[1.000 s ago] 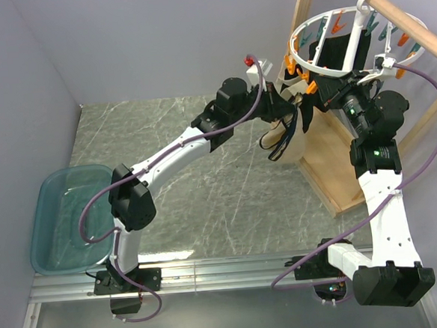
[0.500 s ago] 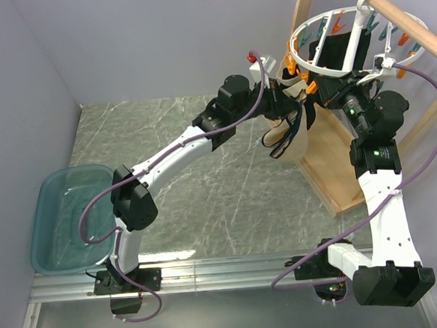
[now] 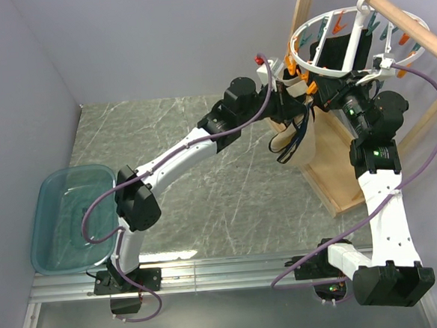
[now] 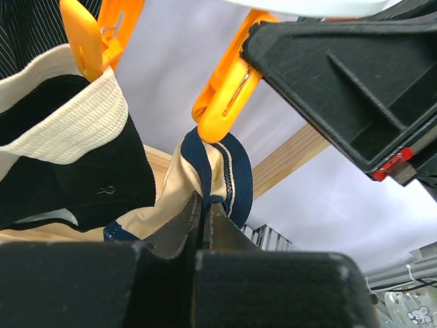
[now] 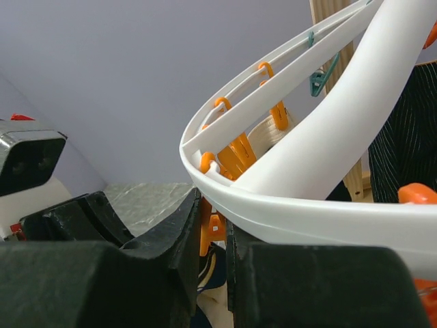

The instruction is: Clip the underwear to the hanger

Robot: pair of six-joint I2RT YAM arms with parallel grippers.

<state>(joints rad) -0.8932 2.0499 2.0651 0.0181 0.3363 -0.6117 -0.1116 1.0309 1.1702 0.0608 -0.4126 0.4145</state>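
One teal tub (image 3: pixel 65 220) sits on the marble-patterned bench (image 3: pixel 205 187), well to the left of the hanger (image 3: pixel 298 53). From that side the left arm reaches up toward the hanger's near rim. Its left hand (image 3: pixel 288 103) is closed, with the fingers pinching the navy-trimmed edge of the underwear (image 3: pixel 298 147). The beige underwear hangs just below the hanger's left side, and its trim touches the tip of an orange clip (image 4: pixel 222 96). Left of that clip, another orange clip bites the cream ribbed band of a black garment (image 4: pixel 75 171). Below the hanger's middle, the right hand (image 3: pixel 323 89) is closed on the orange clip, which shows between its fingers in the right wrist view. A small pale printed patch (image 4: pixel 416 314) is too small to read. The hanger's hook hangs on a wooden rod (image 3: pixel 395 9) at its right.
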